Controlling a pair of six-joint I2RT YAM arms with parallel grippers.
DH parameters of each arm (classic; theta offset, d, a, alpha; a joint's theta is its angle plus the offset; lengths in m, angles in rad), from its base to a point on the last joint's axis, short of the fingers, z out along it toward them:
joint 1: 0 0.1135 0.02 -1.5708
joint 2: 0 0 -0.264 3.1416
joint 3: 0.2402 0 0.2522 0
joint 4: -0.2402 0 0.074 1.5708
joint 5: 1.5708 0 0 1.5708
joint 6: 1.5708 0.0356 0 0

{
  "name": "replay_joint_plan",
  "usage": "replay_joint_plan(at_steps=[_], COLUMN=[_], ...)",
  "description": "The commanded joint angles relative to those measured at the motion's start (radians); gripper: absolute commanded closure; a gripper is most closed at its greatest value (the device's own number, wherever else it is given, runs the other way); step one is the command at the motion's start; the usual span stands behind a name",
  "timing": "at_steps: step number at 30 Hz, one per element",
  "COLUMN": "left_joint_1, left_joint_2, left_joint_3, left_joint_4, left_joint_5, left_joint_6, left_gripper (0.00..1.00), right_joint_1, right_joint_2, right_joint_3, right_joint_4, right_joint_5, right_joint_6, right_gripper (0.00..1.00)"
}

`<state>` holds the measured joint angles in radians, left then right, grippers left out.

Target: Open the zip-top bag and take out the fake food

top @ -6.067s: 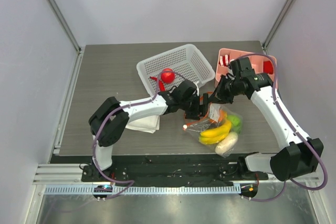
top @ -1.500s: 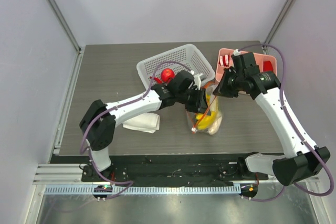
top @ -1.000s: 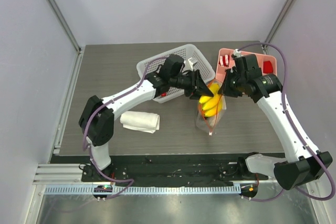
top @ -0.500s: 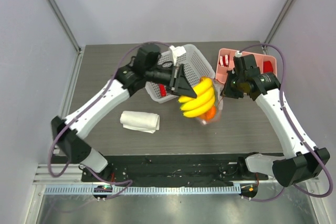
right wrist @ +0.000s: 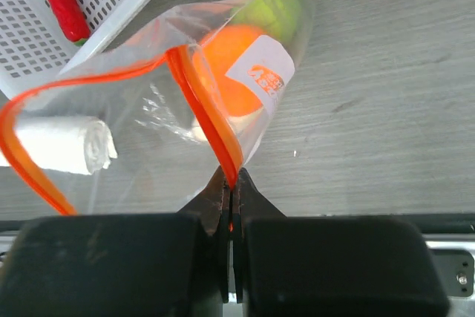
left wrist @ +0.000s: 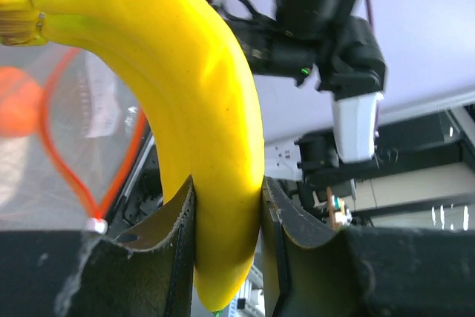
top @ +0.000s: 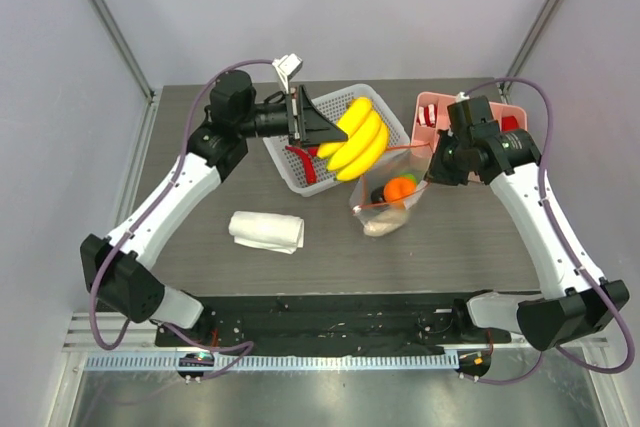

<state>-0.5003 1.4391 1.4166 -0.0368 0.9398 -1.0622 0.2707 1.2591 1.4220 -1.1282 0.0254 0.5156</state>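
While the yellow bananas are clamped in the left gripper above the white basket, the zip-top bag, open with an orange inside, is pinched by its zip strip in the right gripper

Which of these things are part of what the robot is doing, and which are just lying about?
In the job: zip-top bag, pinched by the right hand; yellow bananas, gripped by the left hand; orange and green piece inside the bag.
Lying about: rolled white cloth; white basket; pink tray with striped pieces.
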Motion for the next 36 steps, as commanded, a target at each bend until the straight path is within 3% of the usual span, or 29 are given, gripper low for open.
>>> replay_joint_plan(at_steps=[1,6,11,13,16,17,18,20,23,24,26,28,29,32,33,36], left_joint_1=[0.066,0.103,0.108,0.115,0.112,0.114,0.115,0.115,0.115,0.114,0.112,0.108,0.103,0.042,0.014,-0.119], left_joint_2=[0.075,0.225,0.507,0.599,0.756,0.829,0.863,0.918,0.858,0.775,0.694,0.588,0.552,0.417,0.385,0.250], left_joint_3=[0.068,0.103,0.252,0.367,0.578,0.623,0.687,0.849,0.826,0.797,0.708,0.674,0.633,0.502,0.464,0.331], left_joint_4=[-0.042,-0.061,-0.172,-0.205,-0.401,-0.516,-0.585,-0.728,-0.796,-0.763,-0.741,-0.738,-0.723,-0.571,-0.522,-0.364], left_joint_5=[-0.107,-0.228,-0.288,-0.283,-0.363,-0.378,-0.390,-0.458,-0.486,-0.489,-0.513,-0.529,-0.518,-0.373,-0.319,-0.314], left_joint_6=[-0.042,-0.044,0.034,0.048,0.154,0.180,0.209,0.314,0.384,0.393,0.410,0.426,0.421,0.372,0.345,0.341], left_gripper=[1.00,1.00,1.00,1.00,0.99,0.92,0.72,0.46,0.31,0.19,0.06,0.06,0.10,0.28,0.39,0.53], right_joint_1=[-0.004,-0.005,-0.005,-0.005,-0.005,-0.005,-0.004,-0.005,-0.004,-0.004,-0.004,-0.007,-0.005,-0.007,-0.005,-0.005], right_joint_2=[-0.015,-0.027,-0.041,-0.033,-0.012,-0.006,0.002,0.014,0.013,0.010,0.003,-0.006,-0.009,-0.021,-0.023,-0.020], right_joint_3=[0.132,0.224,0.213,0.203,0.184,0.173,0.166,0.144,0.115,0.109,0.086,0.068,0.065,0.057,0.057,0.066], right_joint_4=[-0.091,-0.198,-0.188,-0.154,-0.114,-0.096,-0.090,-0.079,-0.064,-0.064,-0.064,-0.065,-0.067,-0.076,-0.077,-0.082], right_joint_5=[0.071,0.113,0.093,0.073,0.059,0.056,0.051,0.035,0.025,0.025,0.024,0.007,-0.004,-0.013,-0.045,-0.056], right_joint_6=[0.049,0.057,0.041,0.040,0.035,0.032,0.031,0.021,0.014,0.011,0.006,0.003,0.003,-0.003,-0.009,-0.023], right_gripper=[0.99,0.99,0.99,0.99,0.99,0.99,0.99,0.99,0.99,0.99,0.99,0.99,0.99,0.99,0.99,0.99])
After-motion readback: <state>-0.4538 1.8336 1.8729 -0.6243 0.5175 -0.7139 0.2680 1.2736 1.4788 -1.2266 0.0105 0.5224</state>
